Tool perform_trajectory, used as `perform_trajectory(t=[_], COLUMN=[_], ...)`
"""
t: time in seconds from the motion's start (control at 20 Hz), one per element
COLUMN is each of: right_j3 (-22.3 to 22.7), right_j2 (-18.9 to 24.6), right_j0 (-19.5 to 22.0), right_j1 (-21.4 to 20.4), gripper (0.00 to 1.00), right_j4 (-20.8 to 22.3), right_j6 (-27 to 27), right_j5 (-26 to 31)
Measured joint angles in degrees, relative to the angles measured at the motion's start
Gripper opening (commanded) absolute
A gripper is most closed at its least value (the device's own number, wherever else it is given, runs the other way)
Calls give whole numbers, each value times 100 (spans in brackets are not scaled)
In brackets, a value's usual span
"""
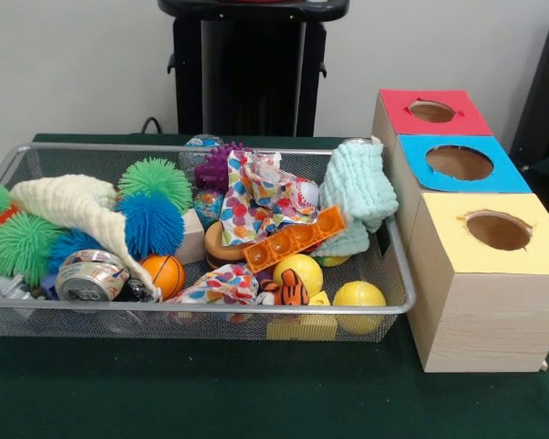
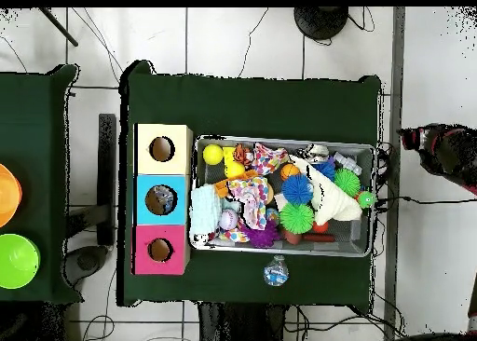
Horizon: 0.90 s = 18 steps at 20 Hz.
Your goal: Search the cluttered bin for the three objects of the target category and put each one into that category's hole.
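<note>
A wire mesh bin holds a jumble of toys and cloths. In it lie two yellow balls, an orange basketball, a baseball and green, blue and purple spiky balls. A drink can, an orange moulded tray and a small tiger toy are there too. Beside the bin stand three wooden boxes with round holes: red, blue and yellow. Only the overhead view shows the gripper.
A cream cloth, a mint cloth and a polka-dot cloth cover part of the pile. A blue-white ball sits on the green table outside the bin. The red-black gripper is off the table's right.
</note>
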<state>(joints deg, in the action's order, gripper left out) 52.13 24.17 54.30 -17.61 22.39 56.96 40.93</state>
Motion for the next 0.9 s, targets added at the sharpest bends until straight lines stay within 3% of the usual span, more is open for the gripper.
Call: perform_trajectory(t=[0.55,0.9], right_j3=[-359,42], right_j2=[3,-35], right_j0=[52,137], right_j1=[9,-362], gripper=[100,100], right_j4=[-150,-201], right_j6=[0,0], right_j5=[824,931])
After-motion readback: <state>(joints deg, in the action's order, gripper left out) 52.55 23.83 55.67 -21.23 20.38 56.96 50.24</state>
